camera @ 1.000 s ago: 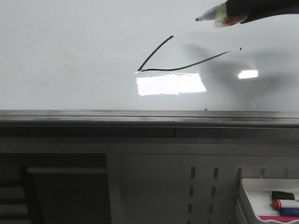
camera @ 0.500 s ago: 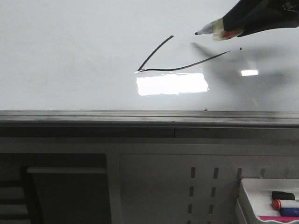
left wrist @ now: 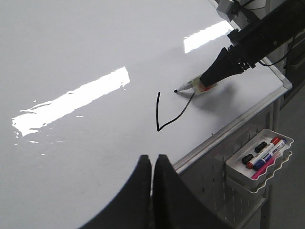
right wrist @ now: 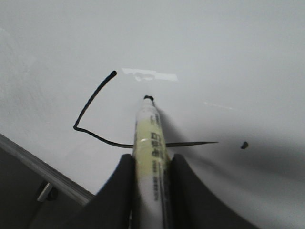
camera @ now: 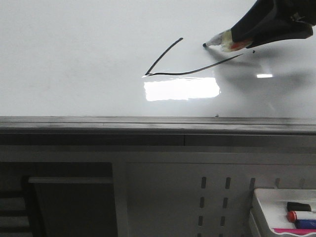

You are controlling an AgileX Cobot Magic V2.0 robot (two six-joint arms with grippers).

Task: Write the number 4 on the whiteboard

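The whiteboard (camera: 74, 59) carries two black strokes of the number 4 (camera: 177, 74): a slanted left stroke and a long crossbar running right. They also show in the left wrist view (left wrist: 157, 112) and the right wrist view (right wrist: 90, 102). My right gripper (camera: 242, 33) is shut on a yellowish marker (camera: 222, 39), also seen in the right wrist view (right wrist: 150, 138). The marker's black tip sits just above the crossbar's right half, at or very near the board; I cannot tell if it touches. My left gripper (left wrist: 153, 160) is shut and empty, over the board's near part.
A small black dot (camera: 254, 51) lies right of the crossbar's end. The board's grey metal edge (camera: 148, 123) runs along the front. Below it a grey perforated panel (camera: 217, 197) holds a white tray (camera: 266, 197) with several markers.
My right gripper has come down and slightly left with the marker. The tip has dropped from well above the crossbar to just above it. The strokes are unchanged.
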